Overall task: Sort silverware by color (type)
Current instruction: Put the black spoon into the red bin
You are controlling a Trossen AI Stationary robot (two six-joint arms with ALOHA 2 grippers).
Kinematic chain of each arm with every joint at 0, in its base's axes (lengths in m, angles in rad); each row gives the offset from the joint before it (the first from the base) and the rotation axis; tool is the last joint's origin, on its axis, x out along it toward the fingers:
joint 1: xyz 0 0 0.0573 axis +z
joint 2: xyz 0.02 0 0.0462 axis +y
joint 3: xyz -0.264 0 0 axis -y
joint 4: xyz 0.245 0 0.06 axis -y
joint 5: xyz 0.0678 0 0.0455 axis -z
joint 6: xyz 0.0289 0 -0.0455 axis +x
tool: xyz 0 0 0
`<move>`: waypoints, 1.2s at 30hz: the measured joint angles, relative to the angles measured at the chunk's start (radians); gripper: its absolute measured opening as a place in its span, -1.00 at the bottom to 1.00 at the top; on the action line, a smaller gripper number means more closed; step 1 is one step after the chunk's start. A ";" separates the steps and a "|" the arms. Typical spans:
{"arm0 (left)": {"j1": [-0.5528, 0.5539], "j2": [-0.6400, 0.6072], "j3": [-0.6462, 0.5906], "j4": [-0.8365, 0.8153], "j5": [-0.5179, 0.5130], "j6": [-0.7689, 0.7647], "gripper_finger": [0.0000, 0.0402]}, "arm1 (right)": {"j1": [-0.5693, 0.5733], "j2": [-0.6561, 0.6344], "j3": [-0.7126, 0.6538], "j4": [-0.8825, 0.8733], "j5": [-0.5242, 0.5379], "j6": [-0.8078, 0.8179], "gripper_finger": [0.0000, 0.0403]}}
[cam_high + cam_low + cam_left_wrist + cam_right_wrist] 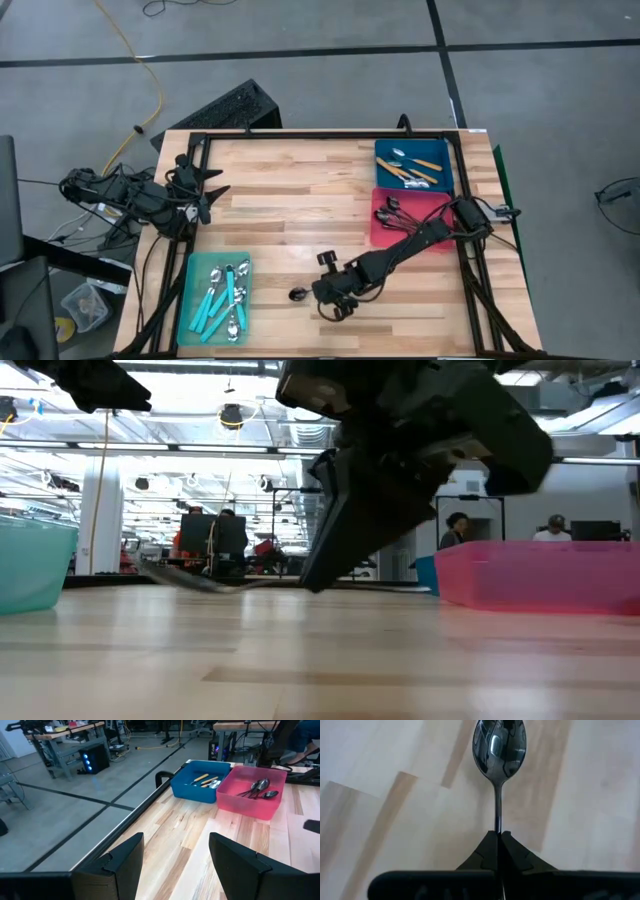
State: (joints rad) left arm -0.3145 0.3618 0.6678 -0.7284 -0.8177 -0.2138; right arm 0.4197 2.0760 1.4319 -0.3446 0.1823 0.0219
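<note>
So the wooden table (300, 190) has three bins on it: a teal bin (197, 266) at the near left corner with the teal-handled spoons (222, 300) piled in it, a blue bin (444, 150) by the far right corner with the orange-handled spoons (412, 168), and a pink bin (382, 232) touching the blue one on its near side, holding the dark metal spoons (392, 212). The right arm stretches from the right edge across to the middle of the near half, and the right gripper (322, 292) sits low over the wood there, jaws pressed together on the thin handle of one dark spoon (498, 750). That spoon's shiny bowl points away from the gripper toward the teal bin, and in the low view it looks to be lying on or just over the wood. The left gripper (175, 865) is parked at the table's left edge toward the far corner, jaws wide apart, holding nothing.
</note>
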 joint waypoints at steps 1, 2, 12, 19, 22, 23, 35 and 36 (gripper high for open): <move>0.000 0.000 0.000 0.000 0.000 0.000 0.06 | -0.006 -0.008 0.000 -0.003 0.000 -0.011 -0.89; 0.000 0.000 0.000 0.000 0.000 0.000 0.06 | -0.011 -0.019 0.000 -0.006 0.000 -0.026 -0.89; 0.000 0.000 0.000 0.000 0.000 0.000 0.06 | -0.073 -0.165 0.002 -0.090 0.001 -0.129 -0.89; 0.000 0.000 0.000 0.000 0.000 0.000 0.06 | -0.128 -0.282 0.001 -0.253 0.072 -0.136 -0.89; 0.000 0.000 0.000 0.000 0.000 0.000 0.06 | -0.146 -0.326 0.003 -0.326 0.086 -0.116 -0.89; 0.000 0.000 0.000 0.000 0.000 0.000 0.06 | -0.152 -0.338 0.002 -0.350 0.094 -0.106 -0.89; 0.000 0.000 0.000 0.000 0.000 0.000 0.06 | -0.195 -0.438 0.002 -0.770 0.229 0.100 -0.89; 0.000 0.000 0.000 0.000 0.000 0.000 0.06 | -0.195 -0.444 0.002 -0.796 0.238 0.114 -0.89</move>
State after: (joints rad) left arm -0.3145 0.3614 0.6678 -0.7285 -0.8177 -0.2138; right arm 0.2248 1.6324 1.4338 -1.1407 0.4198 0.1360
